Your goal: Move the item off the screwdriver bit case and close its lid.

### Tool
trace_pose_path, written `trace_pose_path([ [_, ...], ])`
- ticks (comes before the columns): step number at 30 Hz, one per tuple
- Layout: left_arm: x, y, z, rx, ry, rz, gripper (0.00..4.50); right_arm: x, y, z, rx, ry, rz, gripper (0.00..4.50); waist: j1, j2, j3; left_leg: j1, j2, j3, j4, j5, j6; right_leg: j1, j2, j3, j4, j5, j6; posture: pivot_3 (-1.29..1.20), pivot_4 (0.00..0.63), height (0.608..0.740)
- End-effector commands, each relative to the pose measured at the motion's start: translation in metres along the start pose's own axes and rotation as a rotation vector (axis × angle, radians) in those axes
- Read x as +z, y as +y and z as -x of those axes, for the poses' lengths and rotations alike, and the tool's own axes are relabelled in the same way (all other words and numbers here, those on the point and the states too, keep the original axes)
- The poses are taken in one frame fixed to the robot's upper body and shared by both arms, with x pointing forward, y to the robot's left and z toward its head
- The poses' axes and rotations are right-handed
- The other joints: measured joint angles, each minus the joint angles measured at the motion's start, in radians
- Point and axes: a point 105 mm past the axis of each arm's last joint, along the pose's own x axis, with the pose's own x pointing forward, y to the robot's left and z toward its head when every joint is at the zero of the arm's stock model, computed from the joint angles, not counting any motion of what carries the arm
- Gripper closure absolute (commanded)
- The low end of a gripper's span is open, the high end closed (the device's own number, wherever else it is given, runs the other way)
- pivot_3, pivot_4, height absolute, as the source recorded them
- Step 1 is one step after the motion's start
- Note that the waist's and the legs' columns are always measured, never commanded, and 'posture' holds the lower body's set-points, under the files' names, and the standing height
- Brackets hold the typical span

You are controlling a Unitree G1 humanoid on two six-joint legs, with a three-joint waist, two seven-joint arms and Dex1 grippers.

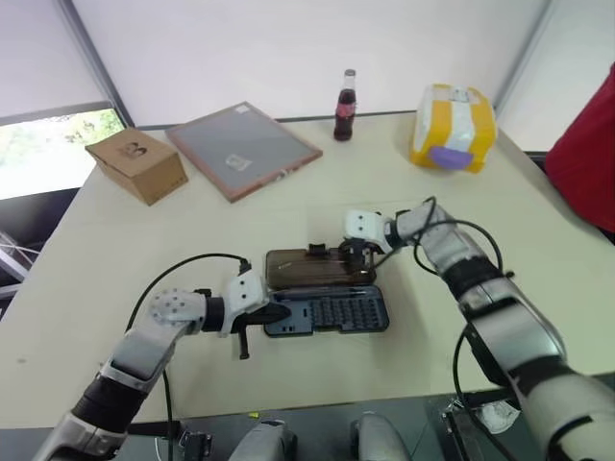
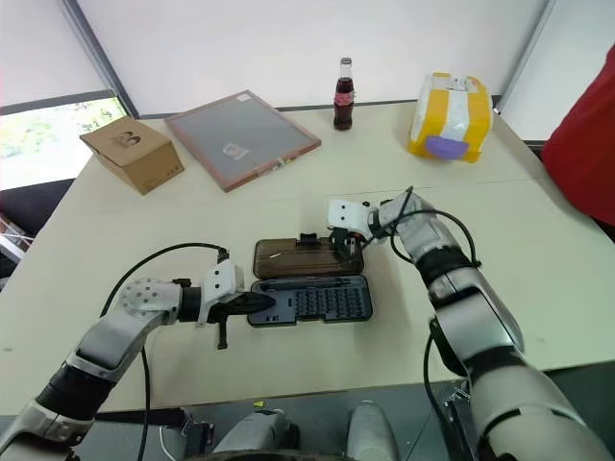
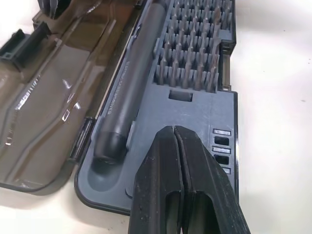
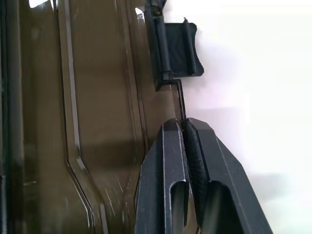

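The screwdriver bit case [image 1: 327, 313] lies open on the pale table [image 1: 115, 250], well in front of the cola bottle [image 1: 345, 107] that stands at the table's far edge. Its base is a flat dark grey-blue tray: rows of small upright bits [image 3: 195, 58] fill most of it, and a dark grey cylindrical driver handle [image 3: 130, 85] lies in a groove along the hinge side. The lid [image 1: 312, 267], translucent smoky brown and the same size as the base, is folded flat onto the table on the bottle side of the base, with its small black latch tab [image 4: 178, 51] sticking out from its far long edge.

The left gripper [image 3: 181, 146] has its two black fingers pressed fully together, holding nothing; its tips rest over the bare end of the base, beside the butt of the driver handle. Whether they touch the plastic cannot be told.

The right gripper [image 4: 184, 127] is at the lid's far long edge, just beside the latch tab. Its fingers are closed against each other, with the thin brown rim of the lid running up into the seam between the tips, so they appear to pinch that edge.
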Motion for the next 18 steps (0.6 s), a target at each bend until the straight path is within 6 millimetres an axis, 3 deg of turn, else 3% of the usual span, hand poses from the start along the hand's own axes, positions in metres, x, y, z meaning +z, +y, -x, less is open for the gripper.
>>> trace_pose_path([
  [1,-0.026,0.0,0.001,-0.008,0.068,0.085,4.5,0.045,-0.006,0.035,-0.183,-0.128,0.094,4.44,0.004,0.002,0.002,-0.001,0.0,0.0,0.0,0.0,0.0,-0.001,0.0,0.0,0.0,0.0,0.0,0.0,0.15,0.74],
  [5,-0.023,0.014,-0.001,0.027,0.046,0.082,4.5,0.068,0.022,0.054,-0.271,-0.152,0.161,4.44,0.01,0.002,0.005,-0.003,0.002,0.001,-0.001,0.0,0.0,-0.004,0.001,0.0,-0.001,0.0,0.0,0.0,0.15,0.74],
  [10,-0.015,0.008,-0.001,-0.021,-0.011,0.154,4.5,0.066,0.043,0.058,-0.288,-0.118,0.225,4.44,0.01,0.001,0.007,-0.003,0.003,0.003,-0.001,0.0,0.0,-0.004,0.001,0.0,-0.001,0.0,0.0,0.0,0.15,0.74],
  [15,0.038,0.004,0.014,-0.124,-0.295,0.512,4.5,0.064,0.035,0.056,-0.359,-0.107,0.333,4.44,0.009,-0.003,0.026,-0.003,0.003,0.003,-0.001,0.0,0.0,-0.004,0.002,0.0,-0.001,0.0,0.0,0.0,0.15,0.74],
  [18,0.055,-0.003,0.033,-0.225,-0.348,0.65,4.5,0.063,0.033,0.057,-0.373,-0.109,0.358,4.44,0.0,-0.008,0.029,-0.017,0.003,0.003,0.002,0.001,-0.001,-0.019,0.002,0.0,0.003,0.0,0.0,0.0,0.15,0.74],
])
